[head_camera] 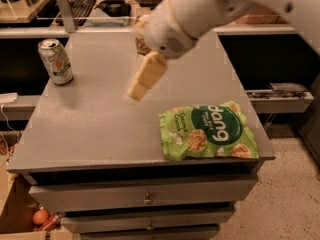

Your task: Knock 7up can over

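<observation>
The 7up can (56,61) stands upright near the far left edge of the grey table (90,129). It is white and silver with green lettering. My gripper (141,80) hangs over the middle of the table, well to the right of the can and apart from it. The white arm reaches in from the upper right. An orange-brown can (140,40) at the back of the table is mostly hidden behind the arm.
A green snack bag (210,131) lies flat at the table's front right corner. Drawers (145,196) sit under the tabletop. A keyboard (81,4) and desk clutter lie behind the table. Shelving (280,96) stands to the right.
</observation>
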Controlling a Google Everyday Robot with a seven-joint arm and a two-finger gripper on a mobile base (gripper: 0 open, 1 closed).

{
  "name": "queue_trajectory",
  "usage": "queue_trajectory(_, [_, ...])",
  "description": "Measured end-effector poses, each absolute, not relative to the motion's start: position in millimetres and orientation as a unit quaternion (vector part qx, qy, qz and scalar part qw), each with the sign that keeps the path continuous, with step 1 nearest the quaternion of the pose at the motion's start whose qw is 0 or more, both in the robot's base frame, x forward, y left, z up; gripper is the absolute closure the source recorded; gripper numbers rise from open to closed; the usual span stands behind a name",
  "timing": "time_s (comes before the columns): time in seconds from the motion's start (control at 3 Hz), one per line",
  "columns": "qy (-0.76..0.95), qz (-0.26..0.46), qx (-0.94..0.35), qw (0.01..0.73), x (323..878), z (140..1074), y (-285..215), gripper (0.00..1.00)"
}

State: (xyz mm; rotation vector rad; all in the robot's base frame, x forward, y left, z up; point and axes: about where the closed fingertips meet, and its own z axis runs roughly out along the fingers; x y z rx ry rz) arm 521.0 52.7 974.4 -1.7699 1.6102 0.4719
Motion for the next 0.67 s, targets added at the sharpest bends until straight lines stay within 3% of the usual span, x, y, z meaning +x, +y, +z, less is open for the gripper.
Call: queue_trajectory(0.67, [0.618, 0.186, -0.675, 0.357, 521.9, 980.2, 59.8, 0.00])
